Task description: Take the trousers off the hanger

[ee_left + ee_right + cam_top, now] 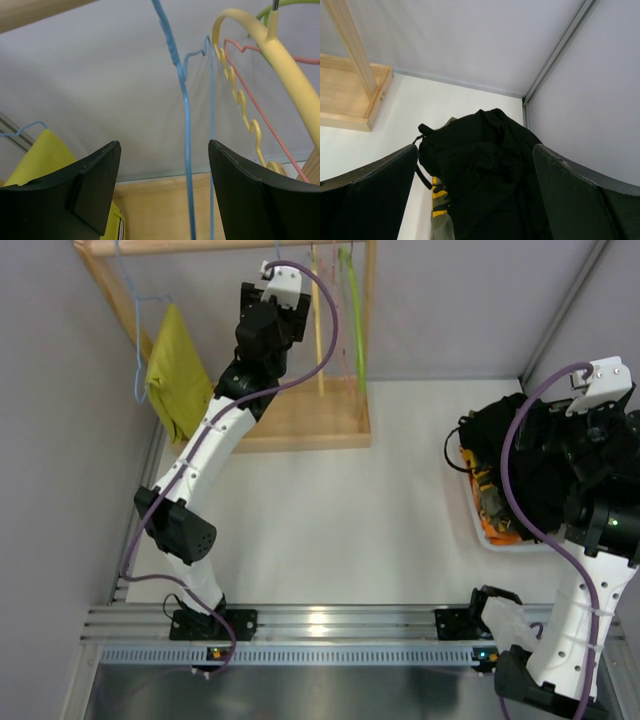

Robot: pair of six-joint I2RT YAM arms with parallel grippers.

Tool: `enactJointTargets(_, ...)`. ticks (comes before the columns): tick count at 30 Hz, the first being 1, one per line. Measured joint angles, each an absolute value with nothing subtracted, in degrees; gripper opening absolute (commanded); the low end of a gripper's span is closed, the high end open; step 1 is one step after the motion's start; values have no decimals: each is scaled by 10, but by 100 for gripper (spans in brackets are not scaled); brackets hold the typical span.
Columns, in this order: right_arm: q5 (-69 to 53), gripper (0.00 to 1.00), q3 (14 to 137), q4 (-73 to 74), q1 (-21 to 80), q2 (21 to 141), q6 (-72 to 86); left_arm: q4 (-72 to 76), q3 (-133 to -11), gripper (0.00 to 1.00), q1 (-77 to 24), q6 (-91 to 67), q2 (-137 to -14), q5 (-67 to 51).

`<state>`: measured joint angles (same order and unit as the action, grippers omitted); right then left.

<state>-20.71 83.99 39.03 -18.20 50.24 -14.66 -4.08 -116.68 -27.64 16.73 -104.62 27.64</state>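
The left gripper (164, 150) is raised at the rack (300, 420) with its fingers spread wide, gripping nothing. The hanger (186, 115) runs down through the gap between them, nearer the right finger than the left, and touches neither. Its wire is bare, with no cloth on it. That placement reads as an arm set to steady or take the hanger rather than to pull fabric. A yellow hanger (285, 65) curves just outside the right finger, and a yellow-green cloth (45, 155) hangs outside the left one.

The right gripper (475, 150) is also parted and holds nothing. The trousers (485, 165) lie heaped between and just beyond its fingers — a slack black mound with a loop of drawstring trailing toward the left finger. In the overhead view the heap sits in a tray (468, 508), well apart from the rack.

Judging by this, the trousers are already off the hanger and dropped there — the open fingers above them suit a release.
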Motion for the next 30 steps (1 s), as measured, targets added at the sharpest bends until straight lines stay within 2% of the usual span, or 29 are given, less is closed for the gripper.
enactJointTargets(14,-207,99,832,393,-182,487,-139,-165,-1151,81,-278,55,-881,241)
enactJointTargets(22,-215,99,798,390,-182,473,-136,-222,-997,84,-270,10,-711,211)
enactJointTargets(24,-218,99,786,390,-182,471,-136,-251,-969,86,-242,-14,-675,181)
enactJointTargets(27,-227,99,764,391,-182,469,-132,-295,-932,98,-165,-47,-635,141)
enactJointTargets(30,-237,99,745,391,-182,470,-128,-328,-865,98,-110,-65,-607,95)
